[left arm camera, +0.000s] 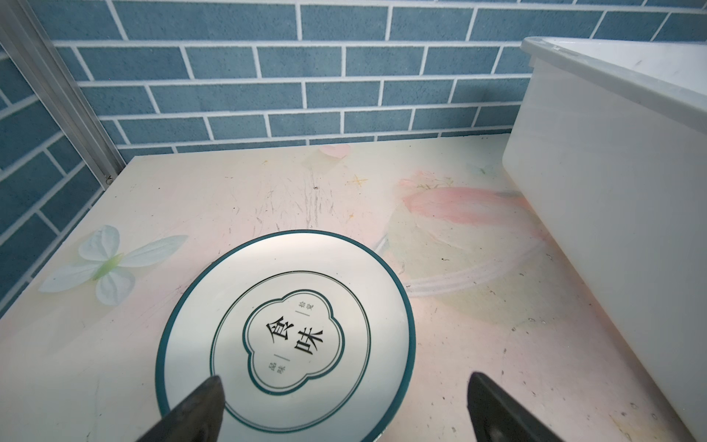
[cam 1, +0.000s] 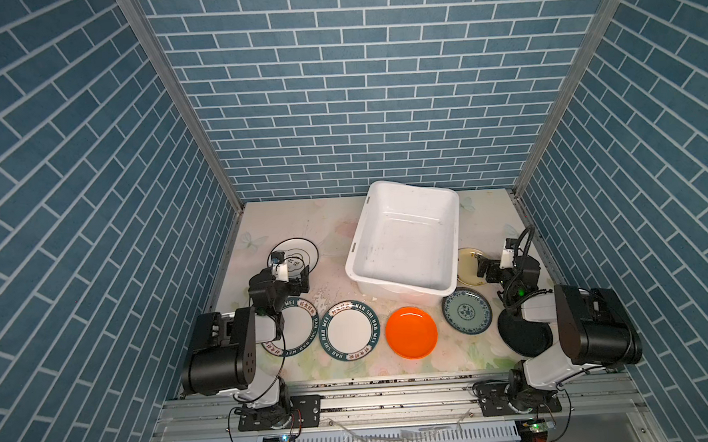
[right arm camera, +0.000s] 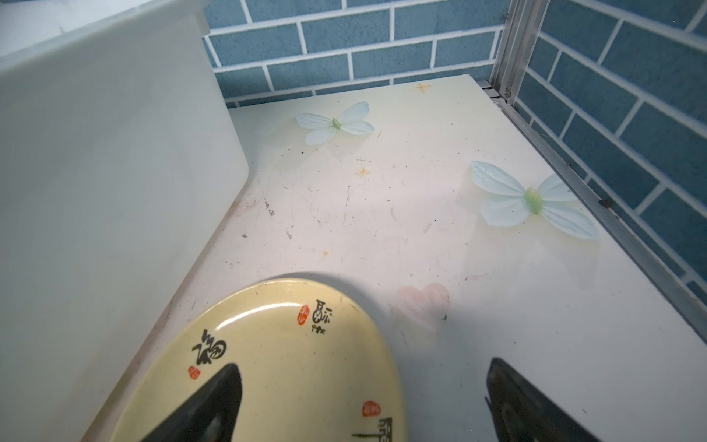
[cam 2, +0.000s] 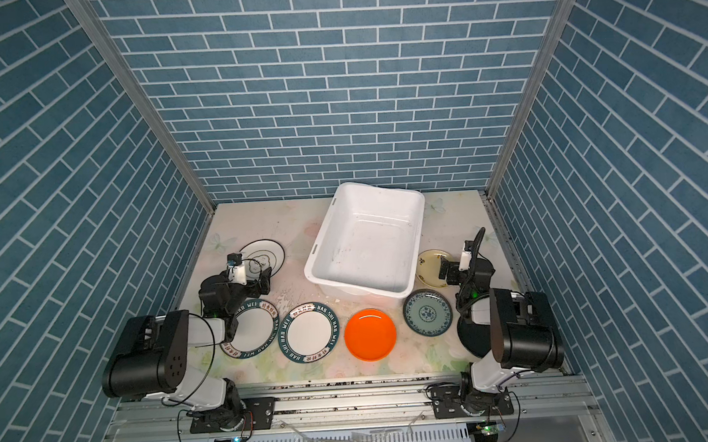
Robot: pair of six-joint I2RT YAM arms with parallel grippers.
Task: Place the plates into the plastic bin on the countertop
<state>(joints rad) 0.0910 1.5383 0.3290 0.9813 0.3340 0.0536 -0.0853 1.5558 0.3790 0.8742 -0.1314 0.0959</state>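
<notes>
The white plastic bin, scuffed inside, sits toward 12 o'clock on the flowered table. All seven plates lie flat outside it: five in a row at 6 o'clock, a dark-rimmed white plate at 9, a cream-yellow plate at 3. The left tool and right tool hang over those two, jaws wide, holding nothing.

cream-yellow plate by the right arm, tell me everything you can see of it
The cream-yellow plate is round and glossy, like glazed ceramic, with black brush characters and small red seal marks on its face. It lies flat, face up, on the countertop close beside the plastic bin, a strip of surface showing between. The right gripper stands open over its edge, one finger above the face, one beyond the rim; contact cannot be told.
</notes>
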